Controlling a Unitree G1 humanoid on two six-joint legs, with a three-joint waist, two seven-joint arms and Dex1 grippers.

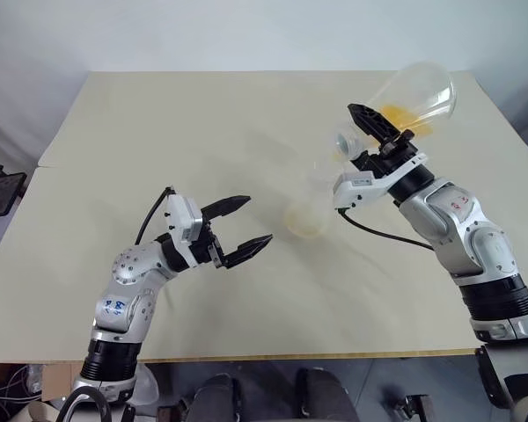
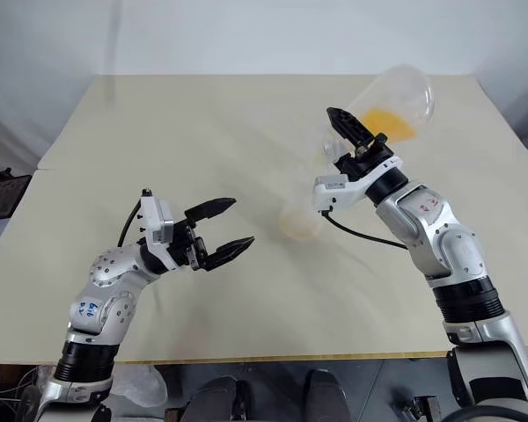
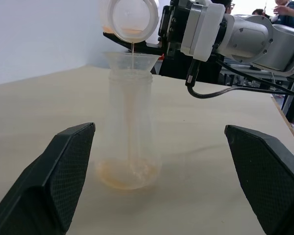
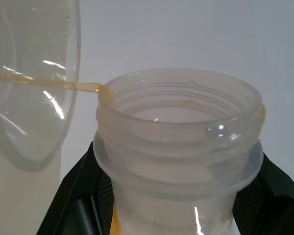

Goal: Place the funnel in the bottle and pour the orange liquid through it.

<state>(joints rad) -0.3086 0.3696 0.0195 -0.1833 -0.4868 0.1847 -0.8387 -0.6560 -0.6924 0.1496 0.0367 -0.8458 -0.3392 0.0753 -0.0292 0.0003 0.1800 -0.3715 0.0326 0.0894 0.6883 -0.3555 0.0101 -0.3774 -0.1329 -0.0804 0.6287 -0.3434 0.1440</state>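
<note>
The clear bottle (image 3: 131, 132) stands upright mid-table with the clear funnel (image 3: 129, 61) seated in its mouth. My right gripper (image 1: 363, 139) is shut on the neck of a large clear conical flask (image 1: 415, 95), which is tilted mouth-down over the funnel. Orange liquid (image 1: 400, 116) lies in the flask, and a thin stream (image 3: 132, 49) runs from its mouth (image 4: 179, 137) into the funnel (image 4: 34, 98). A shallow orange pool (image 1: 305, 227) sits in the bottle's base. My left gripper (image 1: 257, 221) hangs open just left of the bottle, holding nothing.
The beige table (image 1: 158, 132) stretches around the bottle, with its front edge near my arms. A black cable (image 1: 378, 230) loops below the right wrist. People and equipment stand beyond the table's far side in the left wrist view.
</note>
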